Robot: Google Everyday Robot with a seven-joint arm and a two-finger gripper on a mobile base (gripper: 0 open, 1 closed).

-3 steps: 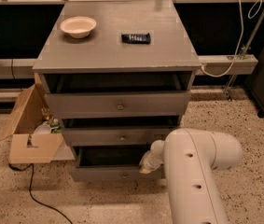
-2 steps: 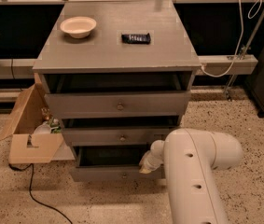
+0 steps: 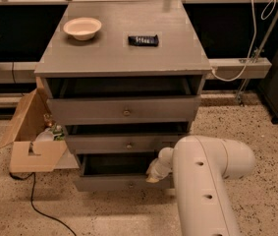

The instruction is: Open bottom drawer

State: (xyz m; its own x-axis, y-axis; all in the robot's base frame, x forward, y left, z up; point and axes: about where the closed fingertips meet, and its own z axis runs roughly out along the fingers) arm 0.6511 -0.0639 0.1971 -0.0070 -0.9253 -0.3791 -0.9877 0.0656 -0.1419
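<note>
The grey cabinet [image 3: 124,48] has three drawers, all pulled out some way. The bottom drawer [image 3: 114,182] has the slimmest front with a small round knob at its centre; its dark inside [image 3: 114,163] shows above the front panel. My white arm [image 3: 202,181] fills the lower right. My gripper [image 3: 154,173] is at the end of the wrist, at the right end of the bottom drawer's top edge, right of the knob. The fingers are visible.
The top drawer [image 3: 124,110] and middle drawer [image 3: 124,144] jut out above the bottom one. A beige bowl [image 3: 82,28] and a dark bar [image 3: 143,40] lie on the cabinet top. An open cardboard box [image 3: 30,141] stands left. A black cable [image 3: 33,200] runs over the floor.
</note>
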